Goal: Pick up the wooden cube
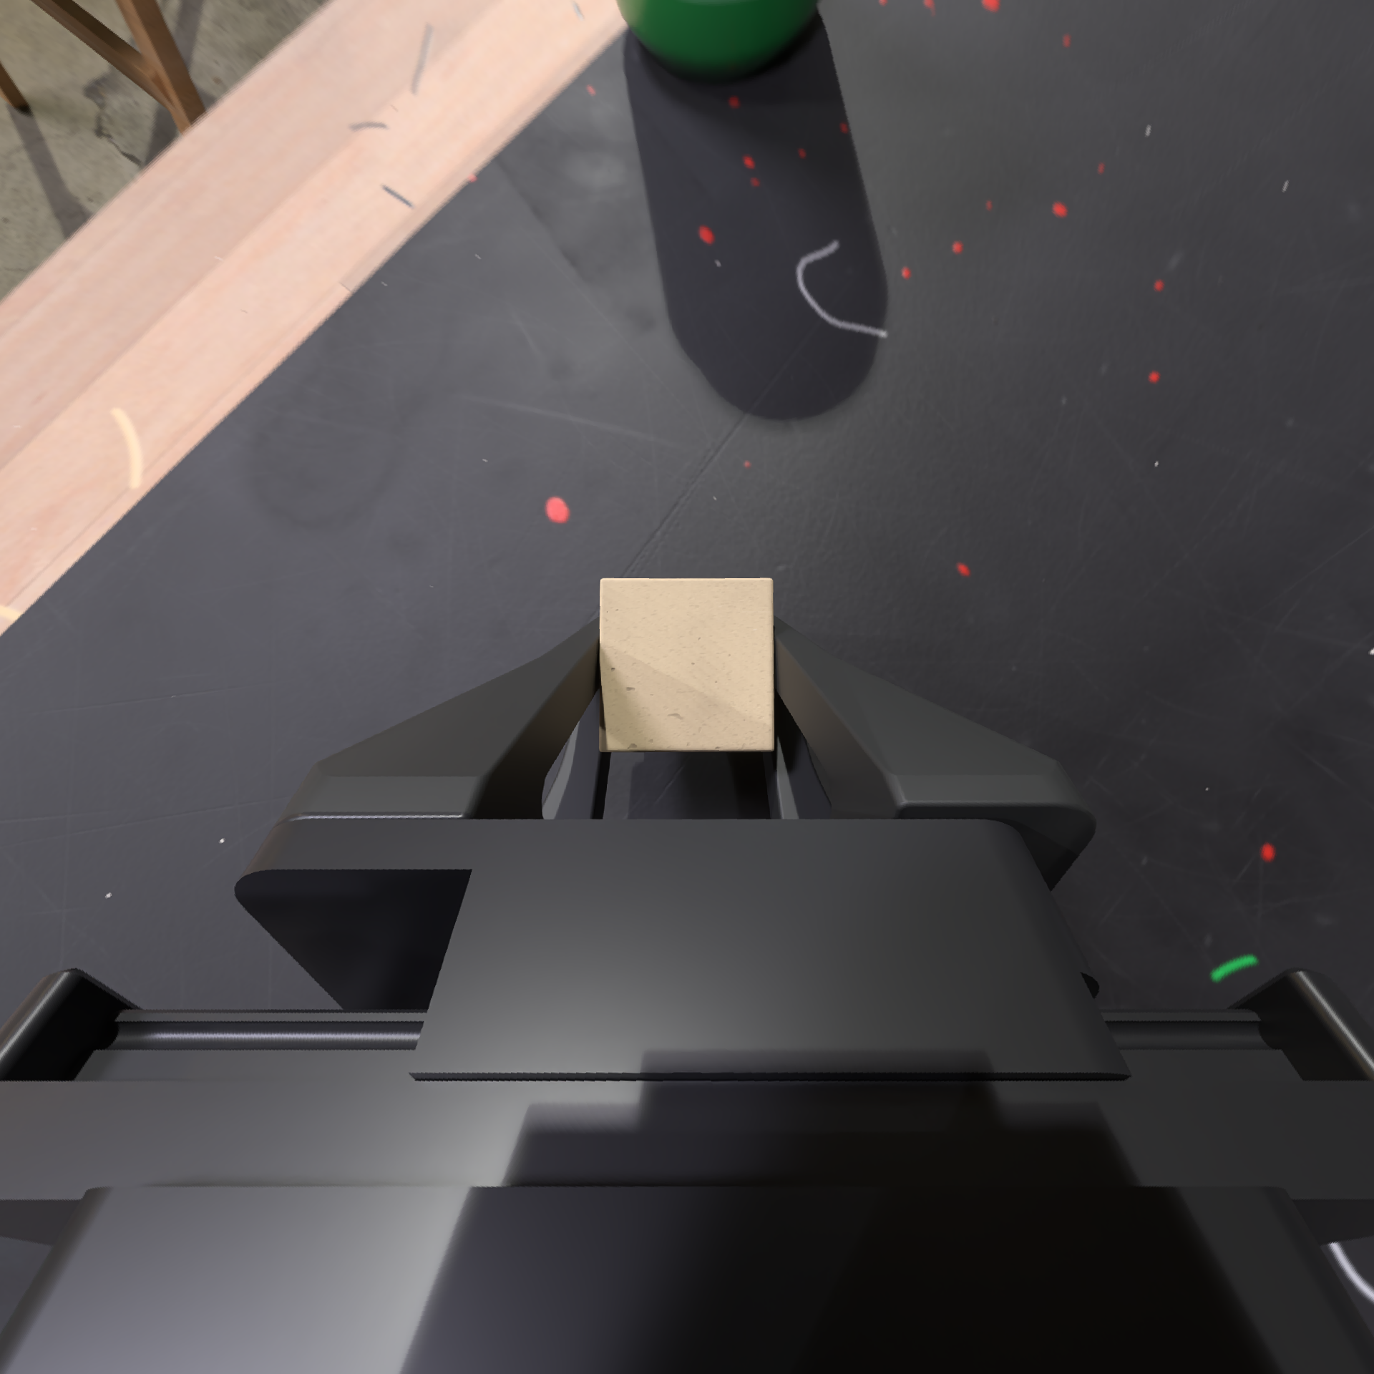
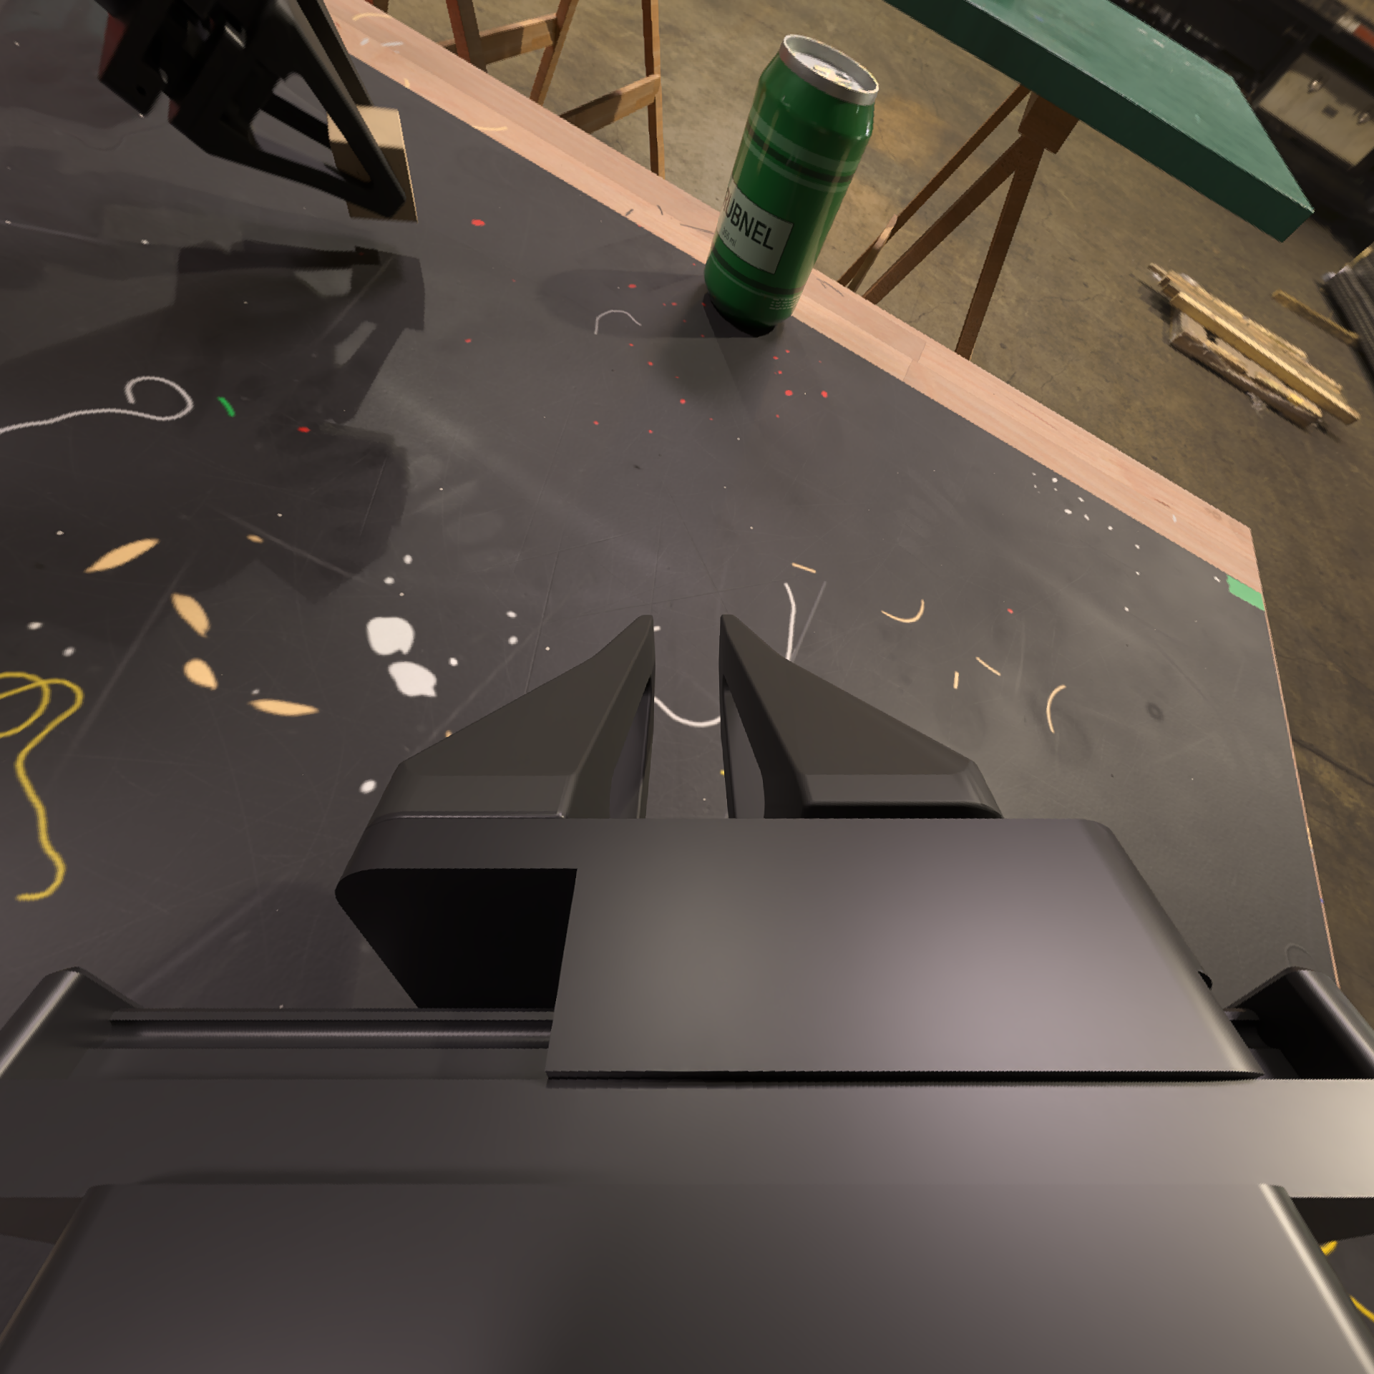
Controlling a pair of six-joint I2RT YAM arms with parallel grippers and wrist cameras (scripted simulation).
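Here, in the left wrist view, the left gripper [image 1: 686, 669] has its black jaws pinching the small pale wooden cube [image 1: 685, 664], one finger flat against each side face. The cube sits squarely between the fingertips, and whether it touches the dark, scratched counter [image 1: 372, 565] beneath cannot be told from this angle. The counter carries red paint specks and a light wood border [image 1: 186, 245] along its edge. At the top edge the base of a green can [image 1: 714, 37] stands well apart from the cube, casting a long shadow toward it. In the right wrist view, the right gripper [image 2: 686, 632] hangs over the counter [image 2: 966, 520] with its jaws narrowly parted and nothing between them. Far off at upper left, the left gripper [image 2: 372, 167] holds the wooden cube [image 2: 390, 149] clear above the surface, its shadow lying below. The green metal can [image 2: 792, 186] stands upright near the wooden border, with a white label on its side.
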